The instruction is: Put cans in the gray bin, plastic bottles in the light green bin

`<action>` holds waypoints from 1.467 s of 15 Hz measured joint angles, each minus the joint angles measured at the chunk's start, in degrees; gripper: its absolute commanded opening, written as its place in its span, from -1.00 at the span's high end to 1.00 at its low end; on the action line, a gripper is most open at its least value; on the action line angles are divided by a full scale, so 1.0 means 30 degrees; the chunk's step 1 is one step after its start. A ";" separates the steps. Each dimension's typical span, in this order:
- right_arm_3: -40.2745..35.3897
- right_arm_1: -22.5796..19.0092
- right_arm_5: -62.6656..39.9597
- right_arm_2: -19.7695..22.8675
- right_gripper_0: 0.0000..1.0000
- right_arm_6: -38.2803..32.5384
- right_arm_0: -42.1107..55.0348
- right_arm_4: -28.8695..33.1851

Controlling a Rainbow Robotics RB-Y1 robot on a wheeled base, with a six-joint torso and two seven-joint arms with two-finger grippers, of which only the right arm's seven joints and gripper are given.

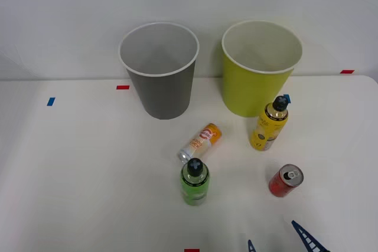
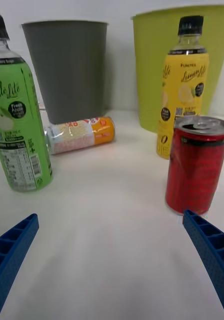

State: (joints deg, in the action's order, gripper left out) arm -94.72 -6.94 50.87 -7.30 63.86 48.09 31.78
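Note:
On the white table the gray bin [image 1: 165,95] [image 2: 69,65] stands at the back, with the light green bin [image 1: 251,92] [image 2: 152,65] to its right. The slim orange-and-white can [image 1: 201,142] [image 2: 81,134] lies on its side in front of the gray bin. Upright nearby are the green bottle [image 1: 195,182] [image 2: 19,125], the yellow bottle [image 1: 269,125] [image 2: 184,95] and the short red can [image 1: 286,181] [image 2: 196,167]. My right gripper [image 1: 280,241] [image 2: 110,216] is open and holds nothing, low at the table's near edge just short of the red can.
Small tape marks lie on the table: red ones [image 1: 122,87] [image 1: 346,71] along the back, a blue one [image 1: 51,101] at the left, and a red one [image 1: 191,250] at the near edge. A pale wall rises behind the bins.

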 measured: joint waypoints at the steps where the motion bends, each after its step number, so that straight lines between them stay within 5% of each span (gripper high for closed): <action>1: 0.0295 0.0000 0.0017 -0.0150 -1.00 0.0053 -0.0091 -0.0216; 9: -0.0261 -0.0172 -0.0740 -0.0560 -1.00 0.1412 -0.0945 -0.5261; 16: -0.0260 -0.0864 -0.0916 -0.0549 -1.00 0.2897 -0.2244 -0.6602; 19: -0.0264 -0.1164 -0.2034 -0.1143 -1.00 0.3500 -0.2793 -0.9488; 22: -0.0267 -0.1437 -0.2721 -0.1916 -1.00 0.7630 -0.3643 -1.2265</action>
State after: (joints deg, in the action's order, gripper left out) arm -95.52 -11.25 42.71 -13.04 86.76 37.16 -5.02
